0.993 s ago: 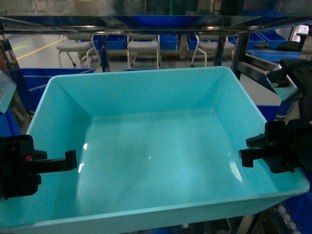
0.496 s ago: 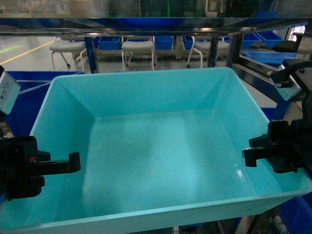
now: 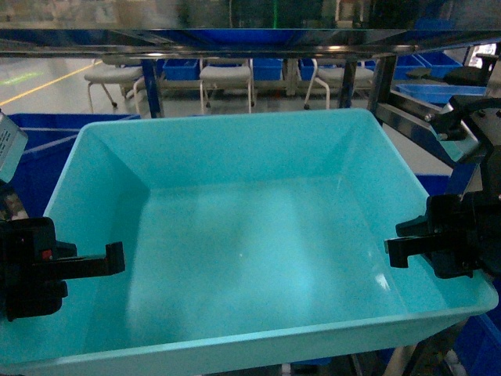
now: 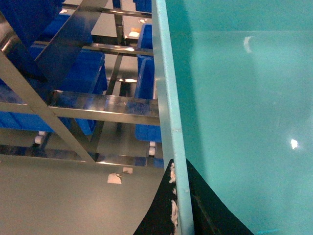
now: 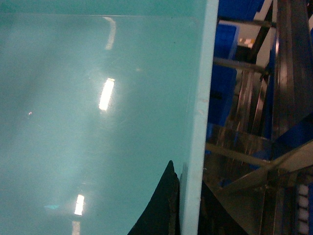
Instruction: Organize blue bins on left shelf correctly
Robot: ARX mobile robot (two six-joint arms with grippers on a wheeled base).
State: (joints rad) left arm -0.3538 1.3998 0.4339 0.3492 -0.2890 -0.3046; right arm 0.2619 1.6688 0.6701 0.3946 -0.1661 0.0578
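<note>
Turquoise bin [image 3: 250, 235] held mid-air facing the steel shelf [image 3: 235, 37] at 12 o'clock: left end effector [image 3: 117, 258] and right end effector [image 3: 391, 247] each pinch a side rim, presumably keeping it level for insertion.

We see a tub [image 3: 250, 235] that's light turquoise all over, plain, no pattern, with a few white glare spots on its floor. Both grippers, left [image 3: 116, 258] and right [image 3: 395, 247], are matte black; the left one has a tiny red dot on its body. The rack [image 4: 105, 105] is shiny silver steel with white rollers. Bins [image 4: 78, 73] behind it are deep royal blue. Chairs [image 3: 227, 78] in back look off-white, and the floor [image 3: 47, 78] is grey with a yellow line.
</note>
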